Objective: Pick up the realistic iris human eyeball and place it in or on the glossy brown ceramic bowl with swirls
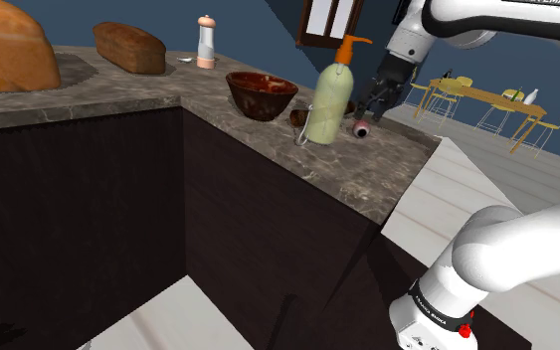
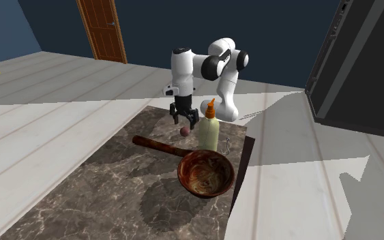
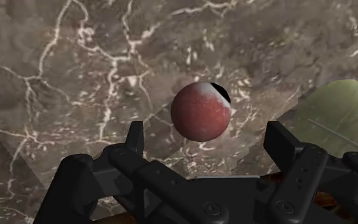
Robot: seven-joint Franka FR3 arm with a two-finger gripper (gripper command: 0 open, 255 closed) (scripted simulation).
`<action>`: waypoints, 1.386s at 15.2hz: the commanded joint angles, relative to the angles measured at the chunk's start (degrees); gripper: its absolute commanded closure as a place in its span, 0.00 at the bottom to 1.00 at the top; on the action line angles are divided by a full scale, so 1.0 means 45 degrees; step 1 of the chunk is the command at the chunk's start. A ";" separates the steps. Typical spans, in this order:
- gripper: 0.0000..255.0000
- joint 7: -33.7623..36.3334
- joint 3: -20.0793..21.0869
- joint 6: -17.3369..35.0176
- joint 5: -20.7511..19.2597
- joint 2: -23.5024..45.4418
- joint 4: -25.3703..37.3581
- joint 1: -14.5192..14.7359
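A black hand hangs released, fingers apart, just above a reddish eyeball lying on a marbled counter near the edge facing the arm's stand; neither finger touches it. The ball is round and smooth, so an off-centre closing would probably nudge it into a roll toward that edge. A pale green pump bottle stands just beside it and could be knocked by a finger. A brown spoon lies between the eyeball and the brown swirled bowl, so a low carry might clip either.
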 commanded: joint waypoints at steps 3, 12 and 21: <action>0.00 -0.0023 -0.0023 0.0691 0.0047 0.0066 -0.0635 0.0007; 0.00 -0.0026 -0.0011 0.1134 0.0057 0.0074 -0.1069 0.0012; 1.00 -0.0026 -0.0012 0.1133 0.0057 0.0075 -0.1067 0.0012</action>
